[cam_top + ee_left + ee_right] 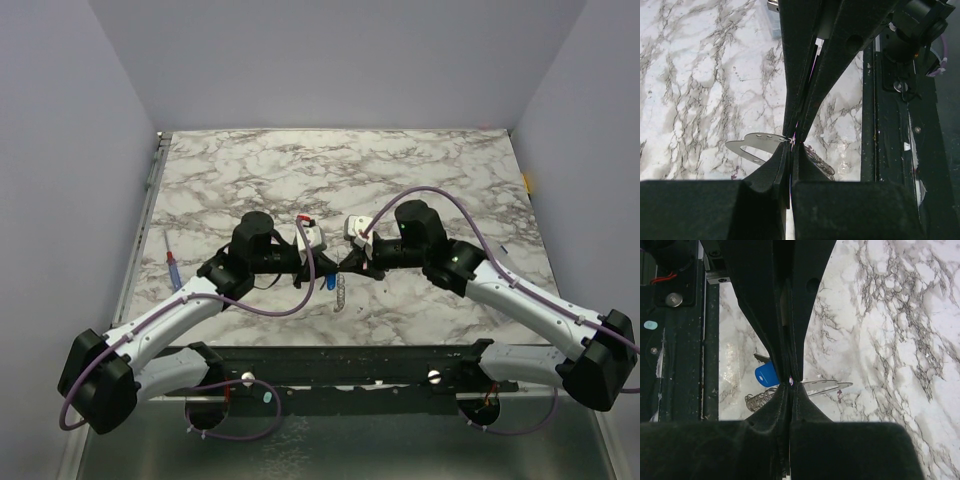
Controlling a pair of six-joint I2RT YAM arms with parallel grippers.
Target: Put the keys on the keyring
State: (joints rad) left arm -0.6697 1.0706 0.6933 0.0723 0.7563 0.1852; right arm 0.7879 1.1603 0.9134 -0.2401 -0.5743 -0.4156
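Keys (826, 386) flat, silvery; one blue-headed; keyring (340, 293) pale on marble (420, 170)

my left gripper (792, 142) and right gripper (791, 381): matt black plastic, faintly grainy, no shine. table (700, 75): white-grey marble look, smooth, soft sheen. keys (827, 386): flat bare metal, silvery, bright glints; one has a glossy blue plastic head (766, 374). keyring (757, 400): thin silvery metal wire, shiny. front rail (890, 140): black metal, scuffed and dusty. cables (290, 310): purple, smooth jacket, looks rubbery.
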